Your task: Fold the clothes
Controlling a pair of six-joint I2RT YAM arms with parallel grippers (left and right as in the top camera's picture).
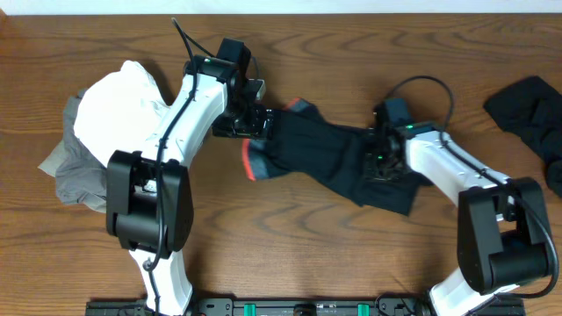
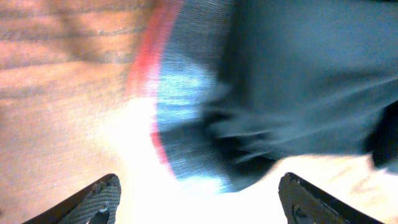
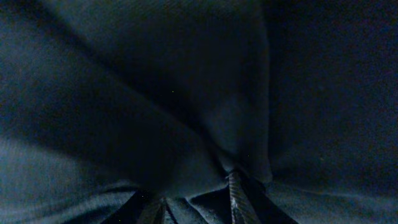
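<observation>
Desk (image 1: 290, 254): wood, visible grain, smooth, low sheen.
Trousers (image 1: 325, 154): black cloth, matt, fine knit.
Waistband (image 2: 186, 93): grey ribbed cloth, red edging.
Arm shells (image 1: 189, 101): white plastic, smooth, semi-gloss; joints black, matt.
Left fingers (image 2: 102, 199): black, ridged pads.
Left edge: white cloth (image 1: 114, 105) over grey cloth (image 1: 75, 175), both matt.
Far right corner: black cloth (image 1: 531, 110), matt.

- The brown wooden table (image 1: 290, 246) carries everything, its grain running side to side.
- Black trousers (image 1: 325, 154) lie stretched across the centre, with the grey, red-edged waistband at their 9 o'clock end.
- At 9 o'clock, a white garment (image 1: 110, 101) is heaped on a grey garment (image 1: 75, 180).
- At 3 o'clock, a crumpled dark garment (image 1: 531, 110) reaches the edge.
</observation>
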